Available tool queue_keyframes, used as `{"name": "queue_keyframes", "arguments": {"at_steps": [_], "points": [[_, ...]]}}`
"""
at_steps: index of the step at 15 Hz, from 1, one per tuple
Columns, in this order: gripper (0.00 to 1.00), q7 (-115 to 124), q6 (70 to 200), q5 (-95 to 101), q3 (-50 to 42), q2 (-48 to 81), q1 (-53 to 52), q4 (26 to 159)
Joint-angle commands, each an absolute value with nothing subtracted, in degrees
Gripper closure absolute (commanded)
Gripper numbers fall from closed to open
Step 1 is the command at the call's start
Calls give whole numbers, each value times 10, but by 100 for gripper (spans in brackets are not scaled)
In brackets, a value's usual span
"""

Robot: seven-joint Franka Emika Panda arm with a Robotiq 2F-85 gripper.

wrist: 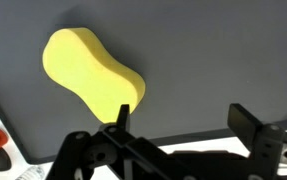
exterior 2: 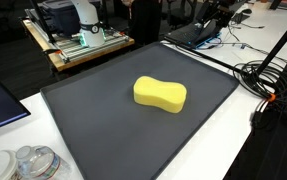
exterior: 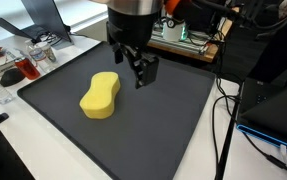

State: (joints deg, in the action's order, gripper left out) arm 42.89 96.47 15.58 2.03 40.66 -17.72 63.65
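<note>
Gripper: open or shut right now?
Open. In the wrist view the gripper has its fingers wide apart with nothing between them; the yellow sponge lies clear of it on the mat.

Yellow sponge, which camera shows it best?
An exterior view shows the yellow sponge best: whole, central, nothing overlapping. In an exterior view with the open pincer beside it, the yellow sponge is also whole. In the wrist view a fingertip crosses its lower edge.

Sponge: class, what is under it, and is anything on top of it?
The sponge lies flat on the dark mat. Nothing rests on top; the open tool hangs apart from it. The mat beneath it can be seen all around.
</note>
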Motion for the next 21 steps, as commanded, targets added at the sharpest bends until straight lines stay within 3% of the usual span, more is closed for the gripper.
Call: {"name": "queue_keyframes", "arguments": {"at_steps": [1, 6, 7, 21], "points": [[0, 483, 893, 112, -4, 475, -177, 504], [0, 501, 828, 94, -17, 528, -163, 407], [0, 502, 862, 116, -15, 491, -168, 476], [0, 474, 823, 84, -2, 547, -99, 389]]}}
